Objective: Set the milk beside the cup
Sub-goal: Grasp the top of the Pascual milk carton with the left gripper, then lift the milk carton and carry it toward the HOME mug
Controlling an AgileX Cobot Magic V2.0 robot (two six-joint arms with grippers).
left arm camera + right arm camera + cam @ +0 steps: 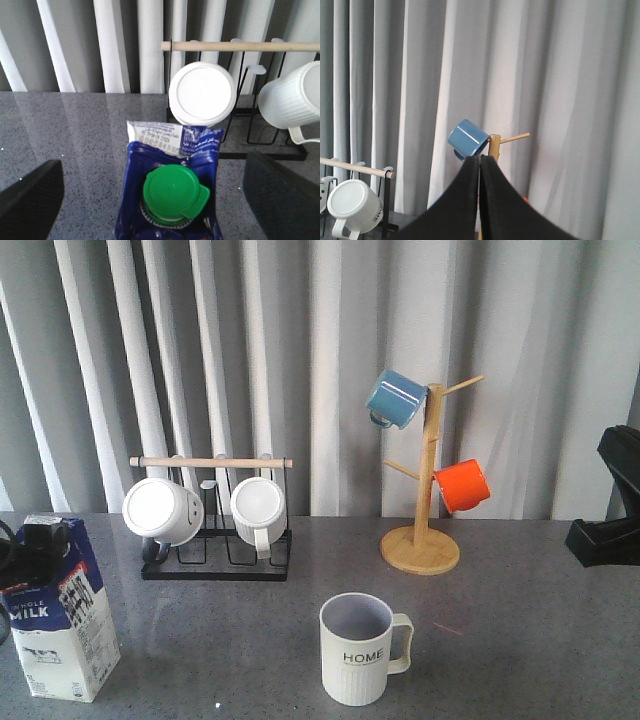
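The grey speckled table (520, 640) is spreading across the whole front view, with pale pleated curtains (330, 350) hanging behind it. At the back left a black wire rack (215, 560) with a wooden bar along its top is holding two white mugs (163, 511) lying on their sides, their bases turned toward the camera. To the right of it a wooden mug tree (424, 510) is standing on its round base, carrying a blue enamel mug (396, 398) high on the left side and an orange enamel mug (463, 485) lower on the right.

The milk (60, 610) is standing upright at the near left edge of the table, its "MILK" face turned to the front. It is sitting well apart from the cup (358, 648) — the ribbed mug lettered "HOME" is standing upright near the front centre, handle pointing right, with bare tabletop between the two.

The left gripper (160, 200) is sitting around the top of the carton; in its wrist view the fingers (30, 200) are showing as dark shapes spread wide on either side of the green cap (175, 192), touching neither side of the carton. The right gripper (480, 165) is hanging at the far right edge of the table, well away from everything — in its wrist view the two black fingers are pressing together with nothing between them.
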